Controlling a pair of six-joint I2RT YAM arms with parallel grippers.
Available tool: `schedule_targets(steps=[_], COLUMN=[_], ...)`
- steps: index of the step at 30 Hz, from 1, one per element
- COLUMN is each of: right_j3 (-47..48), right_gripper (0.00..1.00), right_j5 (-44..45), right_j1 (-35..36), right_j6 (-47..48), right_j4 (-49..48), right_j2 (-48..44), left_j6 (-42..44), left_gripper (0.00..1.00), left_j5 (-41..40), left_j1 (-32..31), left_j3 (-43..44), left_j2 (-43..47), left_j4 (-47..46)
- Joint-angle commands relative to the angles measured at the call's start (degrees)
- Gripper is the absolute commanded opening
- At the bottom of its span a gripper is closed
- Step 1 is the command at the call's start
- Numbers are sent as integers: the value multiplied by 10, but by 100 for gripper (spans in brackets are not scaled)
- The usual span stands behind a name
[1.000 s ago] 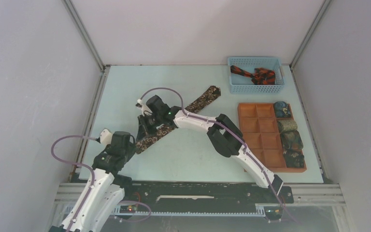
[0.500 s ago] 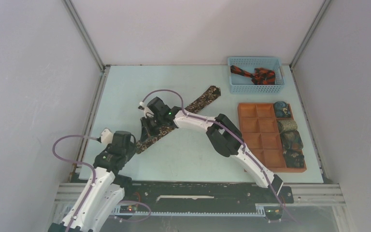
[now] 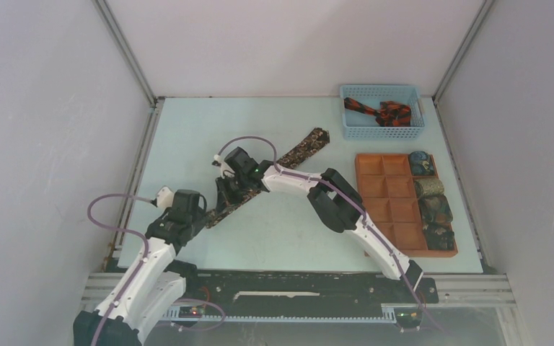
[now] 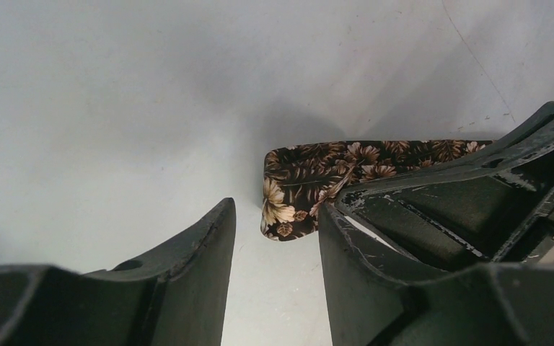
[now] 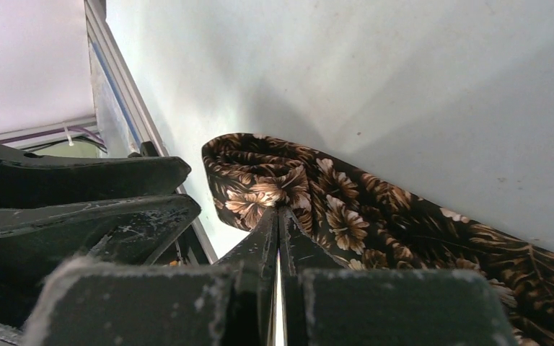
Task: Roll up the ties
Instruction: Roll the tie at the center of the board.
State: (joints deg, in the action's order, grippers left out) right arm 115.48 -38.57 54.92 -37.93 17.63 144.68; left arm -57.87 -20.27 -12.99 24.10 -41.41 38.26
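**A:** What has just changed?

**B:** The right gripper (image 3: 229, 193) has finished closing. Its jaws are pressed flat together, tips down on the brown tie (image 3: 299, 148) near its lower end. The right wrist view shows the cloth bunched into a soft fold just ahead of the tips. I cannot tell whether any fabric is actually pinched between them.

**A:** And the other side?

**B:** The left gripper (image 3: 196, 215) has barely moved and sits at 8 o'clock near that same end. Its jaws stand about half apart and hold nothing, with the tie's end just ahead of the gap.

**A:** So what does that mean for the task?

**B:** I judge the roll is only starting, with one end gathered and the rest unrolled.

**A:** How are the arms posed?

**B:** The right arm reaches from 5 o'clock toward 10 o'clock, elbow bent and wrist tipped steeply down. The left arm is short and low, pointing toward 1 o'clock.

**A:** Where is everything lying?

**B:** The brown tie lies on the counter (image 3: 187, 130) along a diagonal from 7 to 1 o'clock. A black and red-orange tie (image 3: 379, 112) sits in the blue basket (image 3: 382, 132) at 1 o'clock. Four rolled ties (image 3: 435, 209) fill the right column of the tray (image 3: 389, 209) at 3 o'clock.
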Motion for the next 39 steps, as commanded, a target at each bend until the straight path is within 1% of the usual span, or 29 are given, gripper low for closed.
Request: schedule_targets(steps=[1, 19, 27, 30, 34, 36, 37, 39], right_j3=[-12, -17, -16, -15, -13, -10, -8, -4], right_gripper=[0, 0, 0, 0, 0, 0, 0, 0], right_j5=[6, 9, 8, 7, 7, 7, 5, 0], right_j1=[-4, -4, -5, -5, -5, -4, -4, -3], right_j6=[10, 2, 1, 1, 0, 0, -3, -8], right_j4=[-19, -27, -26, -27, -25, -24, -25, -27], right_j2=[-9, -8, -8, -8, -11, -13, -13, -15], left_j6=[16, 28, 23, 22, 25, 30, 33, 38], left_gripper=[51, 47, 40, 33, 12, 4, 1, 0], left_j5=[2, 28, 32, 33, 34, 33, 31, 25], left_j1=[3, 16, 19, 19, 19, 19, 19, 19], left_j3=[-7, -41, -61, -67, -66, -61, -56, -44], left_j2=[-5, -72, -93, -94, -82, -69, -64, -53], left_j4=[-29, -107, -130, -138, -139, -131, -122, -103])
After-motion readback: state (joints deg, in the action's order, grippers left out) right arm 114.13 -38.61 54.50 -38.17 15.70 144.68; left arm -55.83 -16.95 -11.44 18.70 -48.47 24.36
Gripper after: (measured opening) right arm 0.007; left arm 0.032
